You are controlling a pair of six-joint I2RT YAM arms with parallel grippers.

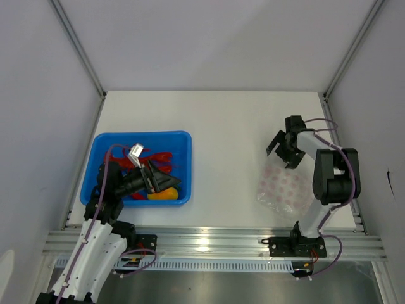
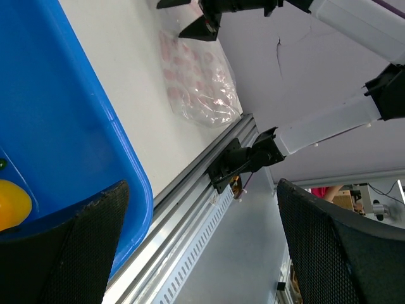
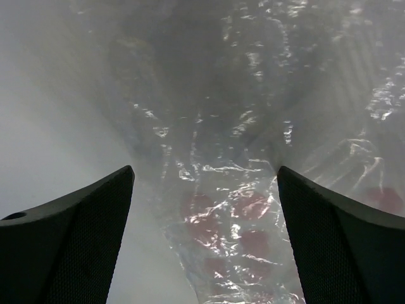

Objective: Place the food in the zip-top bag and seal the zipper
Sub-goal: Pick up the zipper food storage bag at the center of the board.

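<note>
Grey-walled bay, white tabletop (image 1: 221, 120). Judging by the layout, only just starting: finding the food (image 1: 166, 156) sitting in the blue tray (image 1: 183, 136) by the left edge, toward the near-left corner, a red lobster-like item (image 1: 152, 154) and the yellow-orange fruit (image 1: 163, 195) among it, and the zip-top bag (image 1: 281, 190) lying flat and apparently unfilled beside the right edge, toward the near-right corner. Hovering with the left gripper (image 1: 169, 182) at the tray's near side, fingers (image 2: 69, 247) spread wide and pinching nothing. Poising the right gripper (image 1: 280, 157) above the bag's far end, likewise spread; touching the plastic or not, impossible to tell. Not making out the zipper clearly. Probably needing next: closing on one lip of the bag's mouth to lift it open, then dropping onto a piece of food. Leaving broad open room across the middle and far tabletop for carrying pieces over. Minding the tray's raised rim, the aluminium rail (image 1: 209, 240) along the near edge and the wall close beside the right arm.
</note>
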